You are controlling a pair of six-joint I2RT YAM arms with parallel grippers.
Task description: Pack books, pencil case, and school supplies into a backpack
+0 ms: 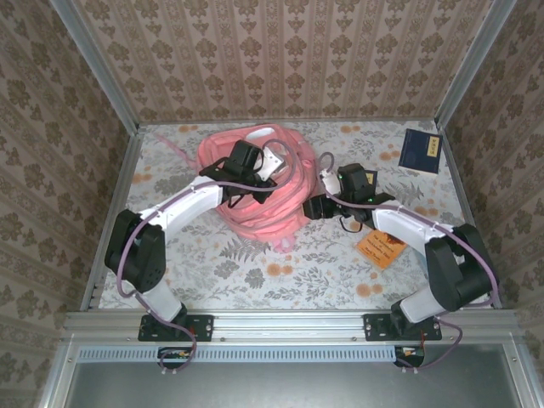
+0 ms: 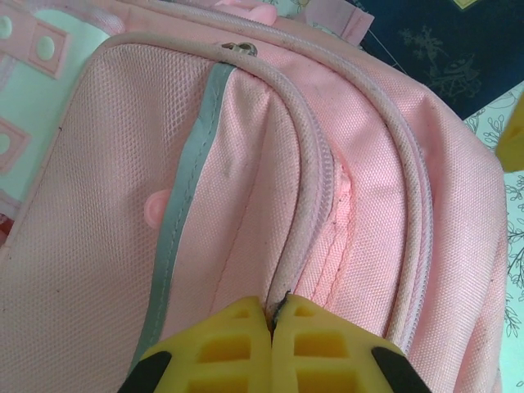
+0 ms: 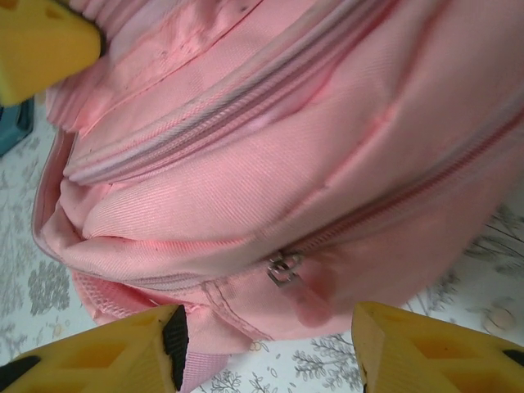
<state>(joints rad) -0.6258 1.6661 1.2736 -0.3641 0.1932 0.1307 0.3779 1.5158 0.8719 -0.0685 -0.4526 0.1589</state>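
Note:
The pink backpack (image 1: 255, 191) lies crumpled at the table's middle. My left gripper (image 2: 274, 318) is shut on the backpack's pink piping beside the grey reflective stripe (image 2: 184, 196), and it sits on top of the bag (image 1: 255, 166). At the bag's right side my right gripper (image 3: 268, 344) stands open, its fingers either side of a metal zipper slider (image 3: 282, 268) with a pink pull tab, not touching it. One navy book (image 1: 422, 150) lies at the back right, and another shows past the bag. An orange-brown book (image 1: 381, 248) lies under my right arm. The pencil case and school supplies are out of view.
A pale mint panel with pink squares (image 2: 33, 49) shows beyond the bag's far left. Floral tablecloth (image 1: 255, 272) lies bare in front of the bag. Metal frame rails (image 1: 110, 204) and patterned walls close in the table on three sides.

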